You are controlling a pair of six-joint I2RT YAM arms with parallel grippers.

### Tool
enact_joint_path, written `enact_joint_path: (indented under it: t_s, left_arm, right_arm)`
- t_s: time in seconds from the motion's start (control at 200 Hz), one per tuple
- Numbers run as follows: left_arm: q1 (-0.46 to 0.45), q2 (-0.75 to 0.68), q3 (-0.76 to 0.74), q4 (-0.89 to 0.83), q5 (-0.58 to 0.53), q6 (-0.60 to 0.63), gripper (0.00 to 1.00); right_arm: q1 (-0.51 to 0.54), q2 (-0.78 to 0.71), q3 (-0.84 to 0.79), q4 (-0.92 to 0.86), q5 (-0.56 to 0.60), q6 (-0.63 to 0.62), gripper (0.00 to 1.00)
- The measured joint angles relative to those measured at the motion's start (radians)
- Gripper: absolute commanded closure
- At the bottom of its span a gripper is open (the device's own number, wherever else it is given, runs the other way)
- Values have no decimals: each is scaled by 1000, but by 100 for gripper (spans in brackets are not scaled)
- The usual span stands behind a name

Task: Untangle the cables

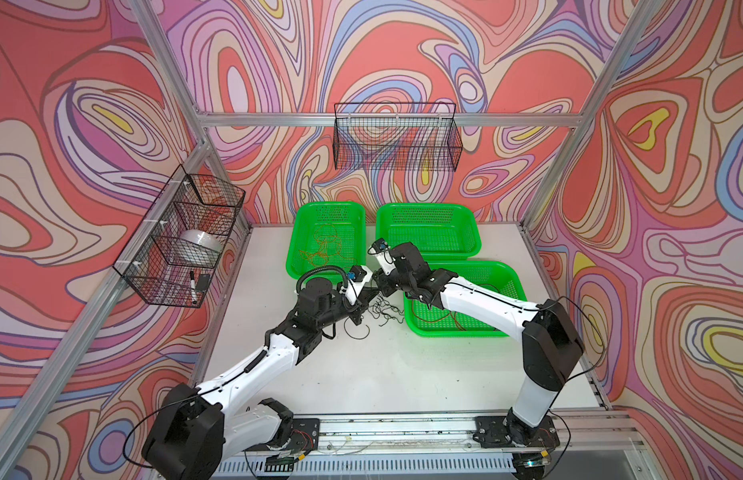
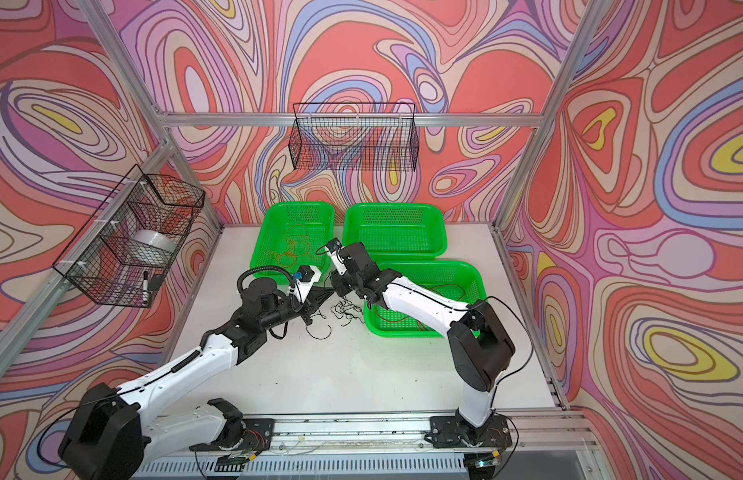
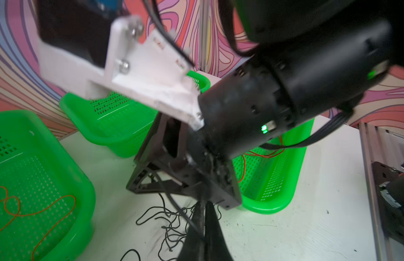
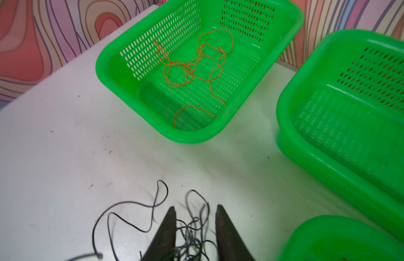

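A tangle of thin black cables (image 1: 382, 314) (image 2: 346, 311) lies on the white table between my two grippers. My left gripper (image 1: 375, 294) (image 3: 204, 206) is shut, and a taut black strand (image 3: 180, 212) runs into the seam of its jaws. My right gripper (image 1: 381, 283) (image 4: 195, 208) hangs over the same tangle (image 4: 194, 235), open, with black loops lying between its fingers. Orange cables (image 1: 324, 245) (image 4: 192, 65) lie in the far left green basket (image 1: 295, 249). More orange and dark red cables (image 1: 457, 320) (image 3: 259, 156) lie in the near right green basket (image 1: 415, 328), partly hidden by my right arm.
A third green basket (image 1: 428, 210) stands at the back right. A wire basket (image 1: 182, 232) on the left wall holds a white tape roll (image 1: 201, 245) and a marker (image 1: 193, 286). Another wire basket (image 1: 396, 137) hangs on the back wall. Bare table (image 1: 403, 374) stretches toward the front.
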Motion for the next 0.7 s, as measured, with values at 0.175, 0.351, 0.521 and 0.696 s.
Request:
enact_joint_path:
  t_s: [0.175,0.351,0.521,0.696]
  left_arm:
    - [-4,-59,86,-62,34,24,100]
    - [-4,-68,178,-155,38,65,100]
    - [-4,-69,306,-270,27,113,100]
    - [-4,-68,413,-306,27,124,100]
  right_arm:
    - [-16,35,-56,93,-80,101,74]
    - [-19,107,-73,160,-105,177,88]
    - [-24,121,-135,207,-126,202,71]
    - [-25,14,-245,264,-114,154,56]
